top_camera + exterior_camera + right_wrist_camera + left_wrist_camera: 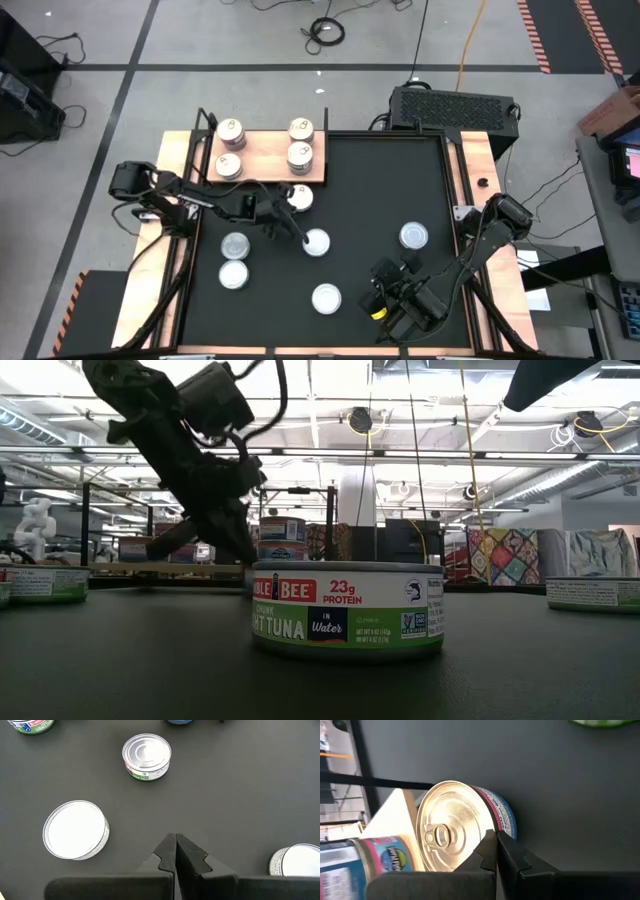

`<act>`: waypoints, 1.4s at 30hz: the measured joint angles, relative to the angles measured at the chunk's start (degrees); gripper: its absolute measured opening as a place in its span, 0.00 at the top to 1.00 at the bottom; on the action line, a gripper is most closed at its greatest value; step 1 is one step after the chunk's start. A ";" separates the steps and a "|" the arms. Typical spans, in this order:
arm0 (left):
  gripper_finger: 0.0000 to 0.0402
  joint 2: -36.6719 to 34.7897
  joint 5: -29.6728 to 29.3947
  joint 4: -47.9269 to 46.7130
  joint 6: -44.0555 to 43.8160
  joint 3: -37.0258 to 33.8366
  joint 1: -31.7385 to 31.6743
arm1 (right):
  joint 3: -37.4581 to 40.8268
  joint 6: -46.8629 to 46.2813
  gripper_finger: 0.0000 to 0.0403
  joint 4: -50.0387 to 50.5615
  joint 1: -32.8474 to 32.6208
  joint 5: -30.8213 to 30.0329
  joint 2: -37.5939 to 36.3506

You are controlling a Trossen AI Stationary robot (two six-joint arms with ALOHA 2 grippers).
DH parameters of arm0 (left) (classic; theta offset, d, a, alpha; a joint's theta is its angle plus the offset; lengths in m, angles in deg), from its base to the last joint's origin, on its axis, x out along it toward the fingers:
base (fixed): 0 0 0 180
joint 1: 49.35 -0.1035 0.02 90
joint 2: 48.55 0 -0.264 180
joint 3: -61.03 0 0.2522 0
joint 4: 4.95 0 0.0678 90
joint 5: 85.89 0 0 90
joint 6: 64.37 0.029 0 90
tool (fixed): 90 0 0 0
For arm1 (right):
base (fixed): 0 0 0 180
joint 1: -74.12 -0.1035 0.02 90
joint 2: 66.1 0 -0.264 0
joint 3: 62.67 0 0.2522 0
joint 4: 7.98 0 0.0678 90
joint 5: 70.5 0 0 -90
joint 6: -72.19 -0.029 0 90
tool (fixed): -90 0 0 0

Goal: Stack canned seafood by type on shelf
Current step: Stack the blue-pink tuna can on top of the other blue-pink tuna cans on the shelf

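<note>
High view shows the left hand [300,237] reached out over the black mat [380,200], just short of a silver-topped tin [316,243] near the mat's middle. Its fingers are pressed tight together with nothing between them. The left wrist view agrees: the two dark fingertips [496,851] meet in front of a gold-lidded tin [455,826] with a pink and blue label, which sits just off the corner of the wooden shelf [262,163] and is not gripped.

On the shelf there are already tins in four spots: two taller stacks [300,145] at the end nearer the mat's middle, and two lower ones [230,150] at the far end. Loose tins lie away from the shelf: a pair [234,260] out toward the left arm's side, one [326,297] further down the mat, one [414,235] off toward the right arm. The low view fills with a green-labelled tuna tin [348,610].

The right hand [385,300] waits well away from the shelf, clamped on nothing.

To my eye the step in hand is picking up the next tin, and a closed hand cannot do that. I'd spread the fingers wide, come down square over the tin, straddle its wall, squeeze on the sides, and match its label to the right stack
</note>
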 joint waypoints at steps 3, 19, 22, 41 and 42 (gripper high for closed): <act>1.00 -1.50 -1.71 -0.43 -0.03 0.00 0.78 | 0.00 0.00 1.00 -0.02 0.00 0.00 0.00; 1.00 -17.04 -3.10 -13.31 -8.98 0.05 2.01 | 0.00 0.00 1.00 -1.07 -0.02 0.02 -0.02; 1.00 -20.44 -3.80 -16.53 -10.85 0.05 3.10 | 0.00 0.15 1.00 -1.18 -0.02 0.03 -0.02; 1.00 -35.18 -15.67 -34.48 -20.80 0.07 6.42 | 0.00 0.72 1.00 -1.85 0.13 0.02 -0.02; 1.00 -35.50 -16.56 -35.12 -20.84 0.07 6.36 | 0.00 0.95 1.00 -1.86 0.21 0.02 -0.02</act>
